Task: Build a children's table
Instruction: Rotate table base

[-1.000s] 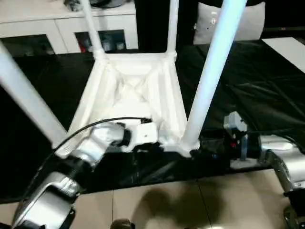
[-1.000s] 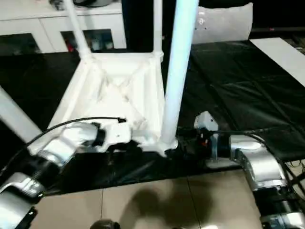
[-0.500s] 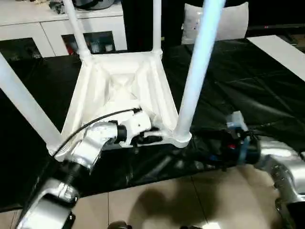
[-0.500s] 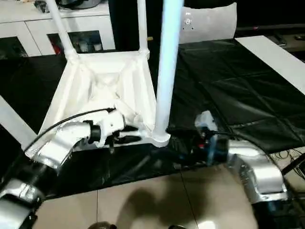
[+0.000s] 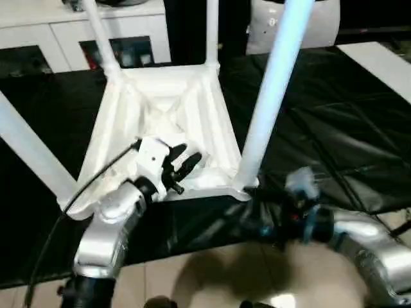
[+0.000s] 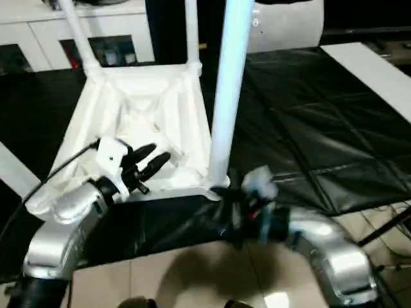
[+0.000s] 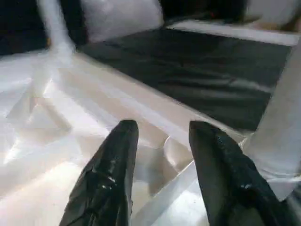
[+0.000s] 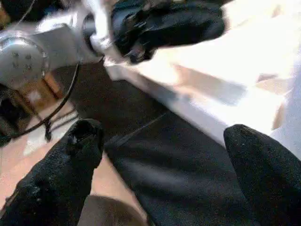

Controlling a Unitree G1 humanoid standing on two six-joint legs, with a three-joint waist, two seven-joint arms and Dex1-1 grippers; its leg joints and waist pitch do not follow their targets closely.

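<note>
Jaws of left gripper (image 5: 186,163) and right gripper (image 8: 164,155) stood spread, empty; children's table (image 5: 160,109) inverted beyond; re-grip its rim squarely.

The children's table (image 5: 170,106) is being seen as smooth white plastic with a slight sheen, its ribbed underside and round legs (image 5: 273,83) being lit glossy, and it is being backed by a black sheet (image 5: 340,122) that is being shown as creased, faintly shiny plastic-like cloth. The left gripper (image 7: 160,146) fingers (image 7: 110,179) are being shown as black, rubbery and slightly wrinkled with a dull gloss, the right gripper (image 8: 162,155) fingers (image 8: 263,169) as black with a rougher, matt grain. The forearms (image 5: 106,224) are being seen as brushed silver metal, the floor (image 5: 212,276) as smooth, glossy pale tile, the cabinet (image 5: 58,25) as smooth white with glass fronts.
</note>
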